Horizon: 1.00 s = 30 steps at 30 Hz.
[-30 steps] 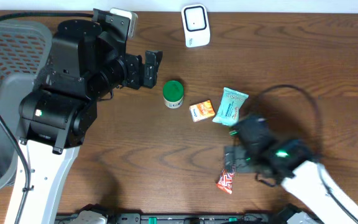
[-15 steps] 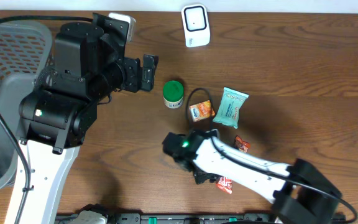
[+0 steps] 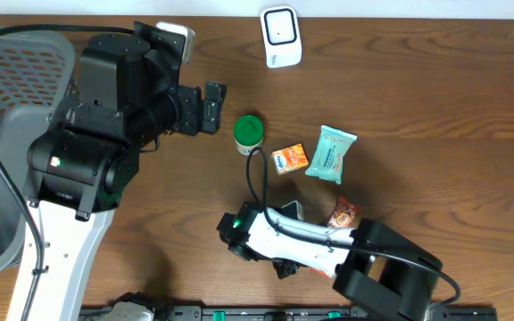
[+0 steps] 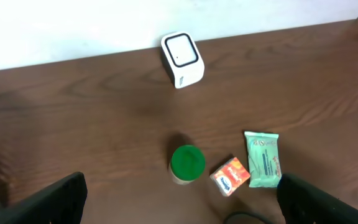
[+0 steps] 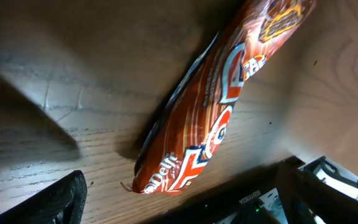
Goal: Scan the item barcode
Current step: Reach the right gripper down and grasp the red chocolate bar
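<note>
Left gripper (image 4: pixel 185 205) spread apart, nothing held. Right gripper (image 5: pixel 185 199) spread apart, red snack packet (image 5: pixel 216 106) seen between fingers. Scanner (image 3: pixel 281 36) set at far edge of table (image 3: pixel 471 107); bare wood seen right.

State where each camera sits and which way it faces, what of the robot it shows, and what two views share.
Overhead: above the table, facing straight down; shows the left arm and right arm.
Left wrist: on the left arm, facing down and forward toward the white scanner; open jaws at the bottom corners.
Right wrist: low over the table, facing an orange snack wrapper; open jaws at the bottom corners.
Shared: overhead and left wrist both show the scanner, green-lidded jar and teal packet.
</note>
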Tool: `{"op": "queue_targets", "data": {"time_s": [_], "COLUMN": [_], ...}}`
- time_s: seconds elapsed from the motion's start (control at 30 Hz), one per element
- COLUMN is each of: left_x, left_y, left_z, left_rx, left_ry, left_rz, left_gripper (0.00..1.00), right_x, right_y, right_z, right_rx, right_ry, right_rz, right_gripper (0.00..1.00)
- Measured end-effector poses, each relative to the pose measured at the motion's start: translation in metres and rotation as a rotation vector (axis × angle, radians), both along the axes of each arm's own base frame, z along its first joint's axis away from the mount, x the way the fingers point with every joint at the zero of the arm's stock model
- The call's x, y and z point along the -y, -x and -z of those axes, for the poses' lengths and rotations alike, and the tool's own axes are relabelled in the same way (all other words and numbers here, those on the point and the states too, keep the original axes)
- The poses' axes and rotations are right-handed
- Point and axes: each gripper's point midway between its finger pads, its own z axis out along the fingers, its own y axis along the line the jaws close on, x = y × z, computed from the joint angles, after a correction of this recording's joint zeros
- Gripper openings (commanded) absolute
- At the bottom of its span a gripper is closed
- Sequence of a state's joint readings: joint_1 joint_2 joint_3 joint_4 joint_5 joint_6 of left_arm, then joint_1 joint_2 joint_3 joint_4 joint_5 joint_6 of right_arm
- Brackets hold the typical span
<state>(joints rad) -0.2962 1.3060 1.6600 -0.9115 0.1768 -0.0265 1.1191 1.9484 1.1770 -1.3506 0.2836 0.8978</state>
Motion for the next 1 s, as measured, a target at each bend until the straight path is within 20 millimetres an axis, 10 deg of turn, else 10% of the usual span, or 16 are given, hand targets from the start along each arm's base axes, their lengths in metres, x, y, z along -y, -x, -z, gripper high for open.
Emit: {"op": "queue_targets", "data": {"time_s": [0.4, 0.57, 0.7, 1.0], "left_x": [-0.001, -0.002, -0.002, -0.003], "left_y": [0.004, 0.005, 0.006, 0.008], "left_z": [0.006, 0.006, 0.008, 0.011], "left_rx": [-0.027, -0.031, -0.04, -0.055], "left_ry": [-0.009, -0.01, -0.013, -0.019], "left_rz": [0.0, -0.001, -0.001, -0.003], "left_gripper": [0.98, 0.98, 0.98, 0.98], "right_x": [0.017, 0.019, 0.018, 0.02], "right_y": [0.002, 0.0, -0.003, -0.003], "right_z": [0.013, 0.017, 0.022, 0.021], "right_rx": [-0.046, -0.038, -0.024, -0.023], "right_ry": [0.159, 0.178, 0.175, 0.191], "right_rz": [-0.015, -0.023, -0.025, -0.028], "right_gripper": [0.73, 0.46, 0.04, 0.01]}}
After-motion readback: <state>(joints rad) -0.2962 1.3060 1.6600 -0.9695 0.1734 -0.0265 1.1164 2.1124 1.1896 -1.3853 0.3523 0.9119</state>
